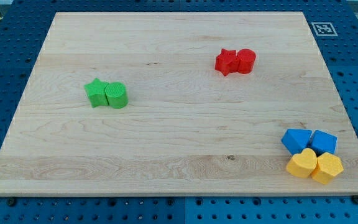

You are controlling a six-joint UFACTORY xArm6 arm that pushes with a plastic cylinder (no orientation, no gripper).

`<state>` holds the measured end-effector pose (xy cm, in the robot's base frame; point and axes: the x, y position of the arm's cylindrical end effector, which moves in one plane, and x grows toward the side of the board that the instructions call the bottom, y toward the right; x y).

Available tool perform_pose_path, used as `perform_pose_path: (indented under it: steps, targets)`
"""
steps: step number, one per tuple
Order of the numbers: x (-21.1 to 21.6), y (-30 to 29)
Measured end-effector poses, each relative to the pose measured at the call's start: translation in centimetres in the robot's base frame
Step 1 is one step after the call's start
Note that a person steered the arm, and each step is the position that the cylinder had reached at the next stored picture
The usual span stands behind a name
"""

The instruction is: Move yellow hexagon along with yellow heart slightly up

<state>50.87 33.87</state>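
Status check, single camera view. My tip shows only in part, to the right of the blocks; it is the dark sliver at the far right edge of the view. This rig carries no claw, so whether anything is clenched or released cannot be told from here. The task pair sits at the near right corner of the table (166, 37): the yellow heart (302, 163) on the left and the yellow hexagon (327, 168) touching it on the right, both close to the near edge. Directly behind them, touching or nearly so, lie two blue blocks (309, 140), shapes not certain. A red star (226, 62) with a red cylinder (245, 60) sits far right of centre; a green star (96, 92) with a green cylinder (116, 95) sits at left. Judgement: the push looks not yet begun. The yellow pair is hard against the blue blocks, so an upward push would likely carry those along.
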Motion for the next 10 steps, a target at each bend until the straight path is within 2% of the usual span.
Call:
perform_pose_path:
  steps: [5,8,10]
  targets:
    - [-0.4,0.7]
    - [10.6,-2.6]
    - [10.1,-9.8]
